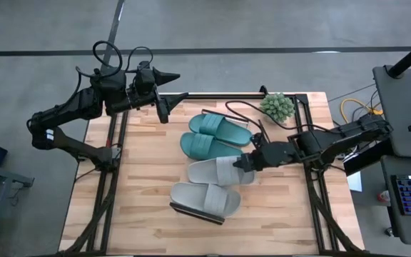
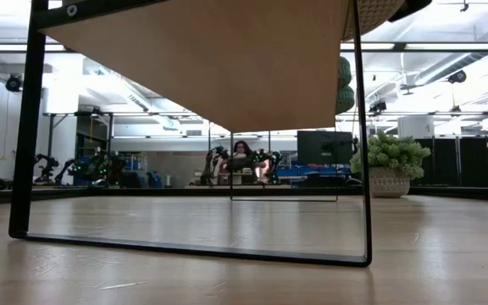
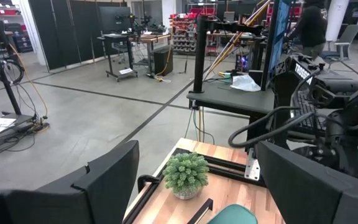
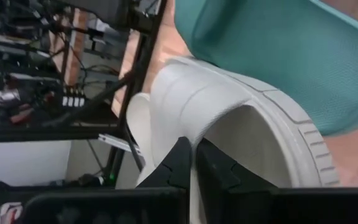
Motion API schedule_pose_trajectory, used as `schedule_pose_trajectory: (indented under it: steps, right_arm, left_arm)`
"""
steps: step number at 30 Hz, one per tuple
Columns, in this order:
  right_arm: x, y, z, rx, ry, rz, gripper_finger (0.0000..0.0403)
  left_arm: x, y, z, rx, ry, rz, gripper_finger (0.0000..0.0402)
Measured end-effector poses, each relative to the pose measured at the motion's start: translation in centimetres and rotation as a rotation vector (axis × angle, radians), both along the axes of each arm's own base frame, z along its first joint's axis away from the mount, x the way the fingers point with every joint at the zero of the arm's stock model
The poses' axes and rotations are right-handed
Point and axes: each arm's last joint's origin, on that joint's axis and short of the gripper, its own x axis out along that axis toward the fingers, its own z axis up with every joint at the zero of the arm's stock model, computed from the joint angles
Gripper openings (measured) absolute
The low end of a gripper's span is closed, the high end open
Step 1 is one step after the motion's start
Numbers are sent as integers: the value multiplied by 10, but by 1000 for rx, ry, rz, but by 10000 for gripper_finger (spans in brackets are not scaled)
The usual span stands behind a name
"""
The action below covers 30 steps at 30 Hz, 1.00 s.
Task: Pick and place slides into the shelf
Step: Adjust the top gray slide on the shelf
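**Right tool pinches the strap of a grey slide**

Right tool [image 1: 244, 163], from above, sits at the end of the upper grey slide [image 1: 216, 171], its fingers closed on the strap edge. Four slides lie in a column mid-table: two teal ones [image 1: 216, 135] toward the far side, then the gripped grey one, then a second grey slide [image 1: 204, 200] nearest the front, resting on a dark-edged strip that I cannot identify for sure. The left tool [image 1: 164, 107] hangs above the far left part of the table [image 1: 141, 214], well apart from the slides, and away from a small potted plant [image 1: 277, 106] near the far right corner.

At table height, only a dark metal frame [image 2: 358, 169] carrying a light wooden panel [image 2: 219, 59], probably the shelf, fills the picture, with the plant [image 2: 390, 165] behind; no slides or tools show here.

The left wrist camera looks out past its own widely spread fingers [image 3: 104, 180] at the plant [image 3: 186, 174] and the room.

The right wrist camera shows the dark fingers [image 4: 182, 163] pressed together on the thin grey strap [image 4: 191, 99], with a teal slide [image 4: 278, 56] just beside.

These slides look light, rubbery and flexible. The strap is a sensible hold, though I expect the sole to droop and swing when lifted, and smooth rubber might slip.
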Motion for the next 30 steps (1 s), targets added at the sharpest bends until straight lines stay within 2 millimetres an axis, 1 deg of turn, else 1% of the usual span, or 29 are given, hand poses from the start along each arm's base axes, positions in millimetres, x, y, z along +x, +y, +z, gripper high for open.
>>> schedule_pose_trajectory:
  steps: [5,11,14,17,21,25,30]
  right_arm:
    - [-1,2,8,-14,-35,-50,9]
    - [-1,7,9,0,-51,-94,9]
    - [7,10,5,13,-64,-99,9]
    - [22,16,-1,32,-100,-105,9]
    - [39,22,-15,32,-95,-116,9]
    - [44,26,-24,26,-70,-131,9]
    - [43,30,-25,21,-70,-157,8]
  left_arm:
    - [0,0,0,0,0,1,311]
    - [0,0,0,-1,1,0,311]
    - [0,0,0,0,0,0,311]
    - [0,0,0,-1,0,0,311]
    - [0,0,0,-2,-1,1,311]
    - [0,0,0,-2,-2,0,311]
    - [0,0,0,-2,-5,0,311]
